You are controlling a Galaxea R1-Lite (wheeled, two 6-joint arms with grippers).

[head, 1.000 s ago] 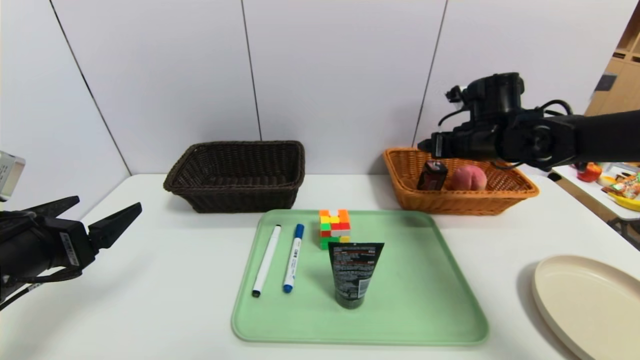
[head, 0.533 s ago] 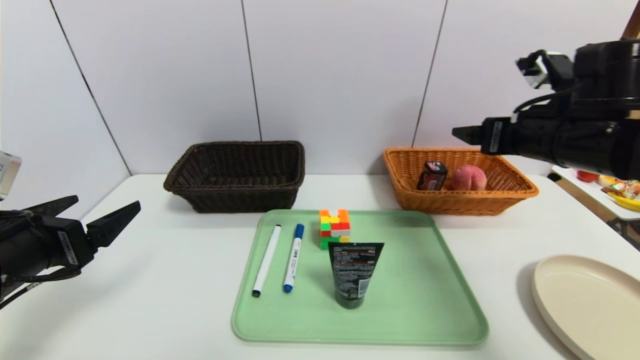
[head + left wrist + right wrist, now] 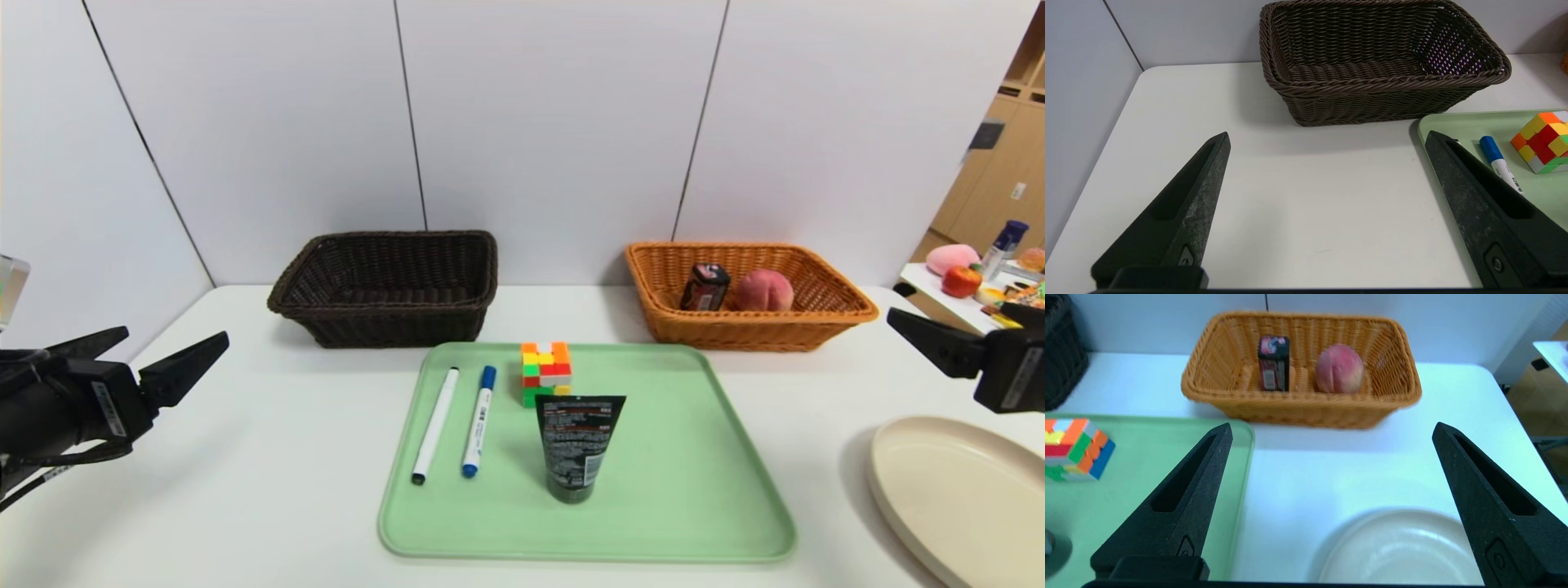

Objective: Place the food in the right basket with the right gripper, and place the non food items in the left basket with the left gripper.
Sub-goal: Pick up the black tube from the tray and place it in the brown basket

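The peach [image 3: 766,291] and the dark pink-labelled container [image 3: 705,287] sit in the orange basket [image 3: 751,333]; both show in the right wrist view, peach [image 3: 1339,369] and container [image 3: 1274,363]. On the green tray [image 3: 694,490] lie a black-capped marker [image 3: 434,425] and a blue-capped marker [image 3: 478,420], with the puzzle cube [image 3: 547,374] and the upright black tube [image 3: 578,447]. The dark brown basket [image 3: 384,320] is empty. My left gripper [image 3: 167,351] is open and empty over the table's left side. My right gripper [image 3: 914,327] is open and empty at the right edge, above the plate.
A cream plate [image 3: 963,498] lies at the table's front right. A side table with fruit and packets [image 3: 980,286] stands beyond the right edge. White wall panels close off the back.
My right arm has pulled back from above the orange basket, moving right and down to the table's right edge. The left gripper has not moved.
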